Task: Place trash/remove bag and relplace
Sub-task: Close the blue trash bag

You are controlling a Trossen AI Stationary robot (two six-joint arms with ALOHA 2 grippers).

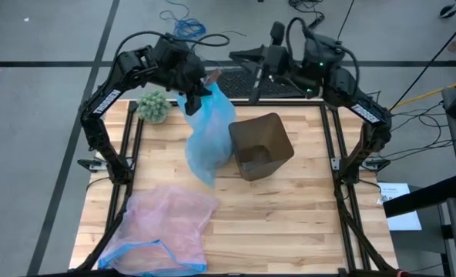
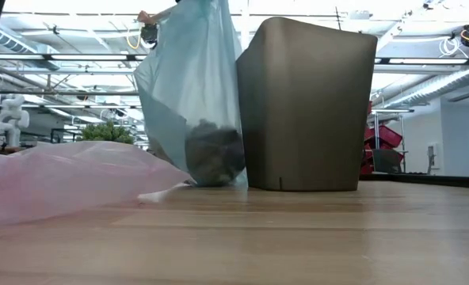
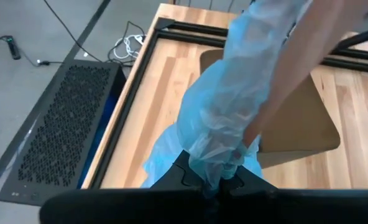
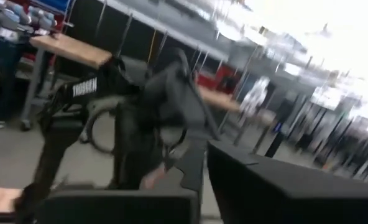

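The left pincer [image 1: 191,86] is clamped shut on the gathered neck of the thin, crinkly, translucent light-blue plastic bag [image 1: 206,131], holding it up over the far edge of the wooden bench [image 1: 290,223], left of centre. From that pinch the bag's long axis runs down and toward the bench's middle, and its bottom rests on the wood just beside the left wall of the brown square plastic bin [image 1: 260,145]. In the low view dark crumpled scraps of trash [image 2: 213,152] sit heaped in the bag's bottom, so the bag looks out of the bin and loaded. The right pincer [image 1: 260,55] hangs beyond the far edge, behind the bin, closed or nearly so and gripping nothing that shows. The coming move probably turns on carrying the hanging bag clear; the left arm already has it, with the bin's mouth lying to the right of the pinch. A translucent pink plastic bag with a blue rim [image 1: 166,227] lies flat at the near left corner, and a fuzzy green ball [image 1: 154,105] sits near the far left corner.
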